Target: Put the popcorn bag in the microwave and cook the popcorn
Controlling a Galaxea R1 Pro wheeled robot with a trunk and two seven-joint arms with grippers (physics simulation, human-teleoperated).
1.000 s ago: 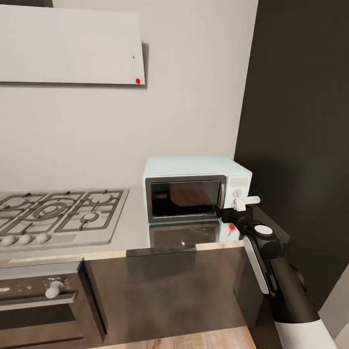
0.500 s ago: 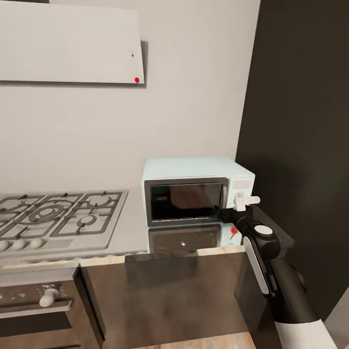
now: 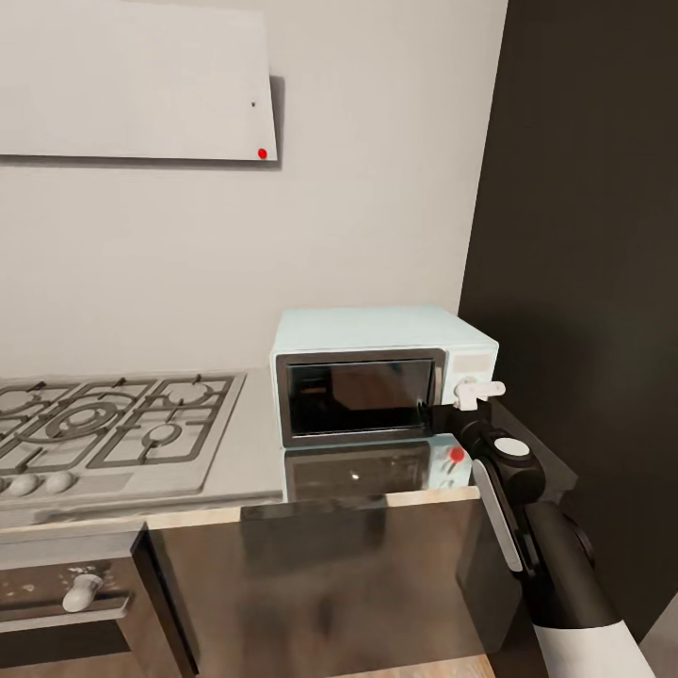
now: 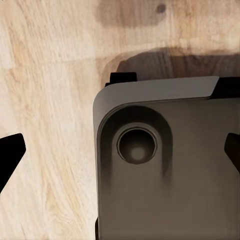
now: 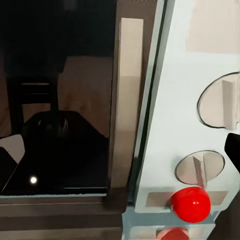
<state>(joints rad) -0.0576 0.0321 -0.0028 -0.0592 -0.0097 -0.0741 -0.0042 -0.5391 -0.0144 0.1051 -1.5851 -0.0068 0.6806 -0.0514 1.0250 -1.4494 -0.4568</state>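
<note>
With the microwave (image 3: 381,372) door shut, the right tool (image 3: 463,411), aperture indeterminable, is at its controls, suggesting heating remains.

You face a pale grey wall (image 3: 377,169) with a white hood panel (image 3: 132,80) mounted above the gas hob (image 3: 113,424). A tall dark cabinet (image 3: 584,235) stands at your right. Light wood floor (image 4: 45,100) lies below.

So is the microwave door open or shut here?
Shut. The microwave door lies flat against its front, with the handle flush beside the knobs.
</note>
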